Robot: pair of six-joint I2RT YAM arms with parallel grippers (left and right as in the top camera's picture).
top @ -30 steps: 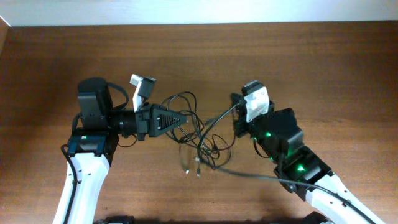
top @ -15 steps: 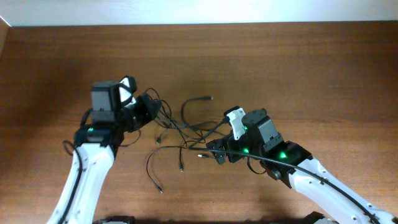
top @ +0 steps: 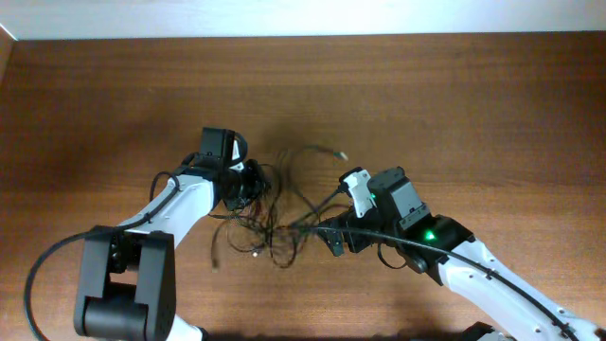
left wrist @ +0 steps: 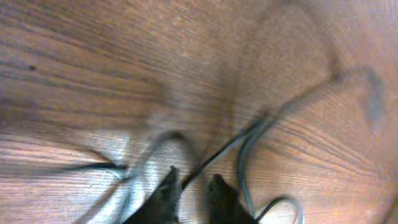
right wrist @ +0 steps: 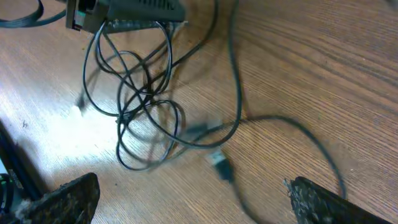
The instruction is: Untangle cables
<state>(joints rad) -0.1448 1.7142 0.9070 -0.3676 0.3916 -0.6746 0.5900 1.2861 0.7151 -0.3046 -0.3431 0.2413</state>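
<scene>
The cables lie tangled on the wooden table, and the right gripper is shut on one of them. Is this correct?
Not quite: the right wrist view shows the right gripper open, its fingers wide apart, holding nothing. The cables do lie tangled on the table.

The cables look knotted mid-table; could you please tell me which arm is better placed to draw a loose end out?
Probably the right. The right tool is open, with a loose plug lying just ahead of it, while the left tool sits in the knotted cables, its grip unclear.
</scene>
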